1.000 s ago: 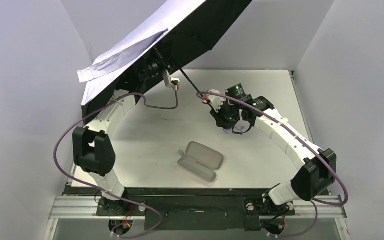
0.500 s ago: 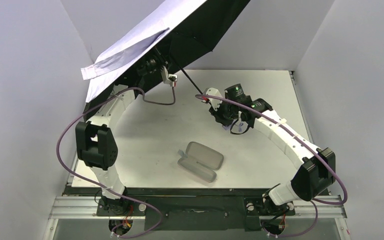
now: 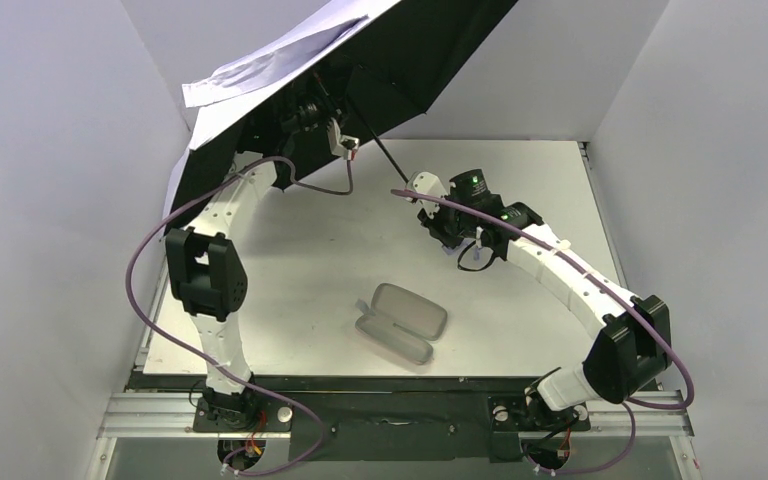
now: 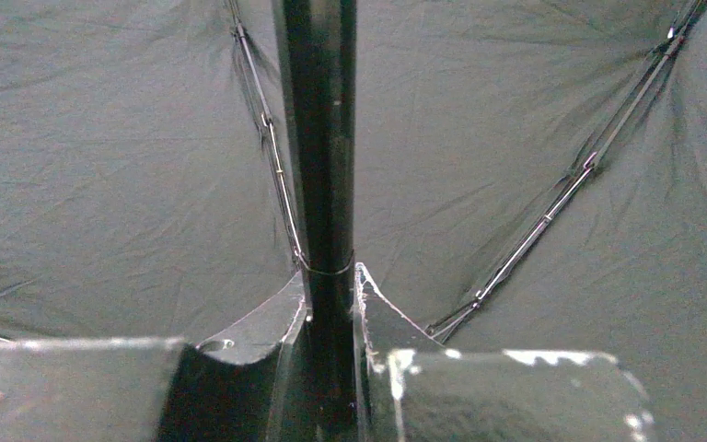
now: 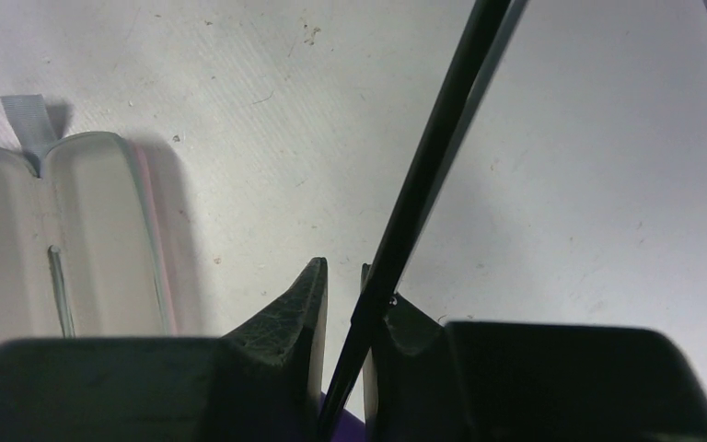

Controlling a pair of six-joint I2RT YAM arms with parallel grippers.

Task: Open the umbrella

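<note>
The umbrella [image 3: 260, 70] is spread open at the back left, lavender outside and black lining [image 3: 410, 50] inside. Its thin black shaft [image 3: 385, 160] slants down to the right. My left gripper [image 3: 310, 112] is under the canopy, shut on the thick upper part of the shaft [image 4: 318, 138]; the left wrist view shows the lining [image 4: 101, 184] and ribs [image 4: 552, 212] all round my left gripper [image 4: 331, 276]. My right gripper [image 3: 422, 195] is shut on the lower end of the umbrella. In the right wrist view the shaft [image 5: 433, 157] passes between the jaws of my right gripper [image 5: 343, 272] and the lavender handle [image 5: 354, 428] sits at their base.
The oval pinkish-grey hard case [image 3: 402, 322] lies open on the white table [image 3: 520, 170] near the front middle; it also shows at the left of the right wrist view [image 5: 83, 230]. Grey walls close in the left, right and back. The canopy overhangs the back left corner.
My left arm has shifted the canopy slightly towards the back, and its elbow has moved right. The right gripper has stayed almost still on the lower end.
</note>
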